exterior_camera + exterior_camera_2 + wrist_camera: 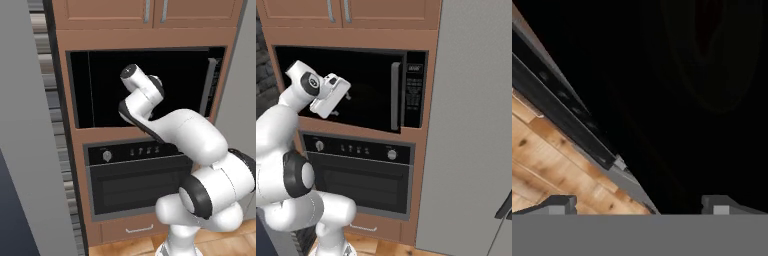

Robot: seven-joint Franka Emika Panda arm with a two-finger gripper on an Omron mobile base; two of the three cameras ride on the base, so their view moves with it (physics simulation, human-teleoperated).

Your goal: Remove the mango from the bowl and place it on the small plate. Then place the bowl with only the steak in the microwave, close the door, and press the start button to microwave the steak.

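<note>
Left base view: the microwave [145,85] fills the upper middle of the frame, its black door [100,90] slightly ajar, the arm reaching up in front of it. Right base view: the gripper [343,105] sits at centre left against the door glass, left of the vertical bar handle [395,95] and keypad [414,92]. Hand view: both fingertips [559,204] stand far apart at the bottom corners, released and holding nothing, with dark glass at upper right faintly showing the steak [709,25] and bowl [722,95] behind.

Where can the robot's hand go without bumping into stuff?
The bare room is in front of the door, on the dark glass between the open gripper and the bar handle. It is crowded on the left, where the arm folds close to the glass. On the right, the handle and keypad sit close together. The wall oven borders it below.
</note>
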